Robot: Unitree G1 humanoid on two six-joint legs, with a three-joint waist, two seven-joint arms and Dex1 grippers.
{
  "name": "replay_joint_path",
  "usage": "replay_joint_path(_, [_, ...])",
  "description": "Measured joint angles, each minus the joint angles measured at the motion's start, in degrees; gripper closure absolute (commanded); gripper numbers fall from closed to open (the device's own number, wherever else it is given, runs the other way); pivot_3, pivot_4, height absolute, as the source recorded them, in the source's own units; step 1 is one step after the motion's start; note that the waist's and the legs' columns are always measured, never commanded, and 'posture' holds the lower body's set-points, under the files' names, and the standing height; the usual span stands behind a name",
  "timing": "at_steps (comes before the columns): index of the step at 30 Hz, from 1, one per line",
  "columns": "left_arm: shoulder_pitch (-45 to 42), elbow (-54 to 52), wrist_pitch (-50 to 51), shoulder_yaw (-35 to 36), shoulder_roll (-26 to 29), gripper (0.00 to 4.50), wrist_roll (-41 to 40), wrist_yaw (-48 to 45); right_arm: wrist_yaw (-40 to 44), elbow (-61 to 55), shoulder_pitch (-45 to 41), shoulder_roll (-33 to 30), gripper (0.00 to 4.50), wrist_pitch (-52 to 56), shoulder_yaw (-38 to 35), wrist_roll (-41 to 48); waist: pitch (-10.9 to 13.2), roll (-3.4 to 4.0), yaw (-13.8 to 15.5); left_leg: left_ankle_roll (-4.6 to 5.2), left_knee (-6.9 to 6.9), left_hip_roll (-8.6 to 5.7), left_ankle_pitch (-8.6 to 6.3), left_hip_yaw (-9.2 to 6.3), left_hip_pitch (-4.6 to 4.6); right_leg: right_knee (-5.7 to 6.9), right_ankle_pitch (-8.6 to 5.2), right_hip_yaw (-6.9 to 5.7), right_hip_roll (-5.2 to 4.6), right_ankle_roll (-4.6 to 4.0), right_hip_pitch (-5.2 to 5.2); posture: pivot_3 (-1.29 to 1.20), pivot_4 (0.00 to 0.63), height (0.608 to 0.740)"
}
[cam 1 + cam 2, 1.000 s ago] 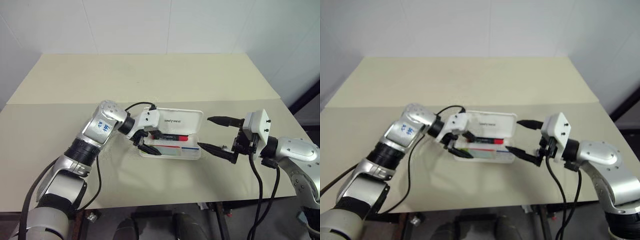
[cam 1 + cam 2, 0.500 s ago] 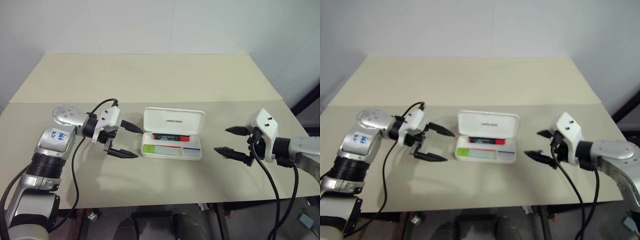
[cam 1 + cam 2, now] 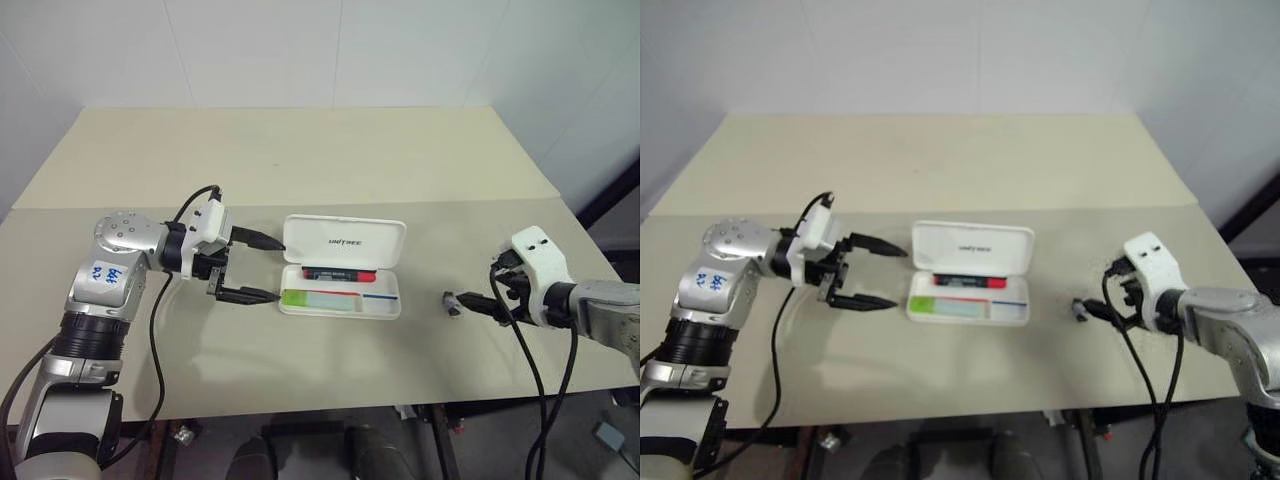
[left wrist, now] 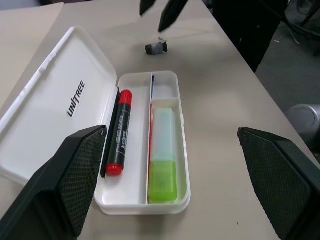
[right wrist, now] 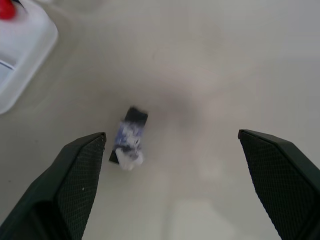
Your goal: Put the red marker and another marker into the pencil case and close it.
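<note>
One white hard-plastic pencil case (image 4: 75, 100) lies open, holding one black red-capped marker (image 4: 118, 132) and one mint-green highlighter (image 4: 163, 156). One small dark object (image 3: 451, 303) lies right of the case. Both left gripper (image 3: 253, 267) and right gripper (image 5: 170, 165), fingers wide and empty, have drawn back from the case.

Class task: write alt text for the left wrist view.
An open white pencil case on a beige table holds a red marker and a green highlighter side by side. A small dark object lies beyond it.

White pencil case (image 4: 60, 110), red-capped marker (image 4: 118, 132)
</note>
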Motion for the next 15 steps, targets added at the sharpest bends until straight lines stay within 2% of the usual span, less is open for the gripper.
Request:
replay_joint_path(10, [-0.7,-0.5,1.1,2.3,2.5,0.03,-1.7,-0.1,-3.7,2.6,-3.2,7.9,0.0,5.0,2.7,-1.5,0.0,0.0,0.0,0.01,0.02,-0.01,0.0,0.0,-0.04,-0.03,0.01,-0.01,0.0,0.02,-0.01,0.0,0.15,0.74])
replay_joint_path(13, [-0.7,-1.5,1.3,2.9,2.5,0.0,-2.0,0.2,-4.0,3.9,-3.5,8.2,0.64,3.7,3.3,-2.7,0.0,-0.07,0.0,0.01,0.03,0.0,-0.01,0.0,-0.04,-0.07,0.01,-0.01,0.0,0.02,0.03,0.0,0.15,0.74])
replay_joint_path(15, [-0.7,-2.3,1.6,3.0,2.8,0.0,-2.2,0.5,-4.4,5.0,-3.7,8.5,1.36,3.0,3.4,-3.6,-0.1,-0.1,-0.1,0.02,0.08,0.0,-0.01,0.01,-0.03,-0.09,0.02,0.0,-0.01,0.01,0.06,0.0,0.15,0.74])
